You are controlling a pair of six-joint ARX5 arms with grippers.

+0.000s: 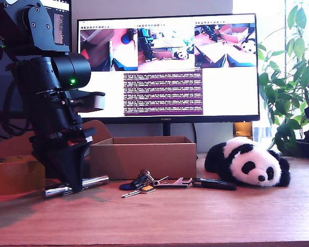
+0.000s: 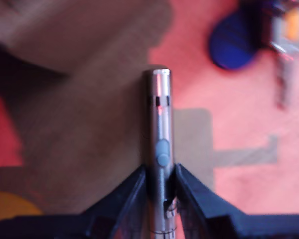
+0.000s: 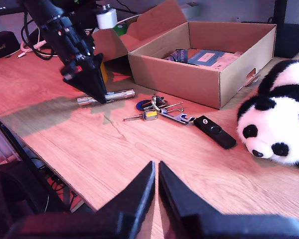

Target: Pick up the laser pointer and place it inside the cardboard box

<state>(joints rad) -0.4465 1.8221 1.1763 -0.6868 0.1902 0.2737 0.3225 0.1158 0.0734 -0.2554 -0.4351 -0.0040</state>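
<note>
The laser pointer (image 2: 158,114), a slim silver cylinder, lies on the wooden table in front of the cardboard box (image 1: 144,157), toward the exterior view's left. My first gripper (image 2: 159,186) comes down on it from above, shut on its middle, with a dark finger touching each side. The same grip shows from the exterior view, first gripper (image 1: 74,189) on the pointer (image 1: 95,181), and from the second wrist view, first gripper (image 3: 100,97) on the pointer (image 3: 120,94). The box (image 3: 204,84) is open, its flap raised. My second gripper (image 3: 156,181) hovers shut and empty over the table's near edge.
A bunch of keys (image 1: 144,182) and a flat black gadget (image 1: 213,183) lie just in front of the box. A plush panda (image 1: 247,162) rests at the exterior view's right. A tape roll (image 1: 15,175) sits behind the first arm. A monitor (image 1: 167,67) stands behind the box.
</note>
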